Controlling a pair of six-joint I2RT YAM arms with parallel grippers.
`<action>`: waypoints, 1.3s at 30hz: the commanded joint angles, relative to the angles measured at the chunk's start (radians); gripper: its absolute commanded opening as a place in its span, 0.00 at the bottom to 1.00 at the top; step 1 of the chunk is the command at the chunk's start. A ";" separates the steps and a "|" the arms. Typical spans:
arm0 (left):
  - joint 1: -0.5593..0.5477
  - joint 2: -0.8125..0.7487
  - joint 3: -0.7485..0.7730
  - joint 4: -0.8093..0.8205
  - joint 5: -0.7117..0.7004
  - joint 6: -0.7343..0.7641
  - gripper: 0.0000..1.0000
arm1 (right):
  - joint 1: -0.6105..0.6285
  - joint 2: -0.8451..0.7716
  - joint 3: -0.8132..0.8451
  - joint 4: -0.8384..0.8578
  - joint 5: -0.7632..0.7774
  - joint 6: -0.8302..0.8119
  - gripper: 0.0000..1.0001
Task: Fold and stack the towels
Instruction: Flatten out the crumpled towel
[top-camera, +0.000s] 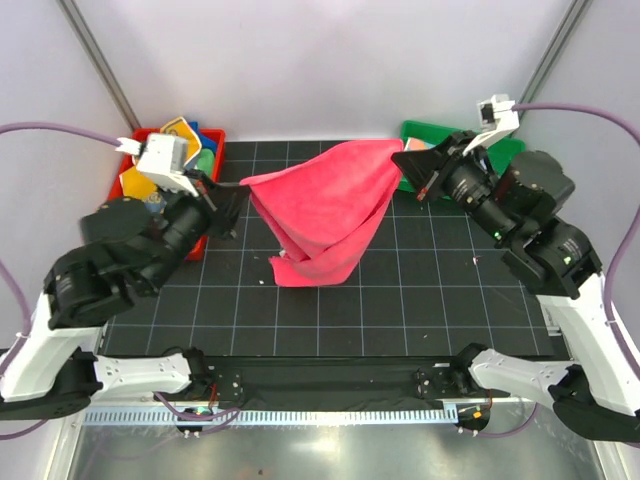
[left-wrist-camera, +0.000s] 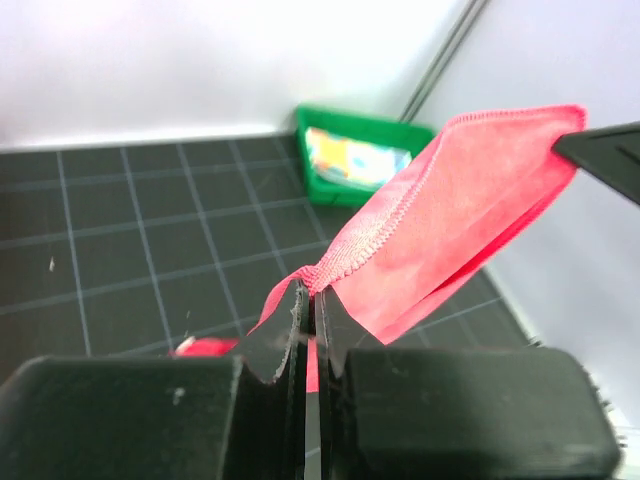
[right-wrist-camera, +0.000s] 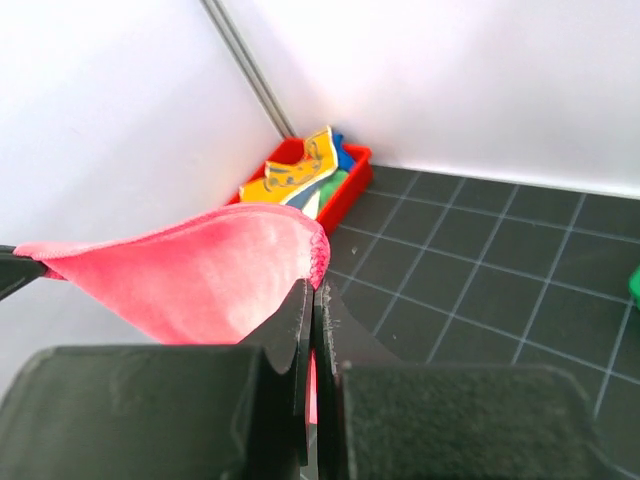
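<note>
A plain pink-red towel (top-camera: 325, 210) hangs loosely between both grippers above the black grid mat, its lower part sagging onto the mat (top-camera: 310, 270). My left gripper (top-camera: 238, 195) is shut on the towel's left corner (left-wrist-camera: 318, 275). My right gripper (top-camera: 405, 160) is shut on the right corner (right-wrist-camera: 318, 262). Several other towels (top-camera: 180, 140), orange-yellow, blue and green, lie bunched in the red tray (top-camera: 205, 235) at the back left. A pastel patchwork towel (left-wrist-camera: 355, 160) lies in the green tray (left-wrist-camera: 340, 190).
The green tray (top-camera: 425, 133) sits at the back right, partly behind the right arm. White walls and slanted metal poles (top-camera: 95, 50) close in the back. The mat's near edge (top-camera: 320, 355) runs just ahead of the arm bases.
</note>
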 joint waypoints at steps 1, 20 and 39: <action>-0.005 -0.030 0.067 0.075 0.057 0.075 0.00 | 0.004 0.014 0.097 -0.003 -0.040 0.013 0.01; -0.005 -0.128 0.105 0.120 0.152 0.110 0.00 | 0.003 0.053 0.296 -0.062 -0.101 0.016 0.01; -0.005 -0.119 0.174 0.120 0.156 0.118 0.00 | 0.004 0.057 0.411 -0.098 -0.136 0.024 0.01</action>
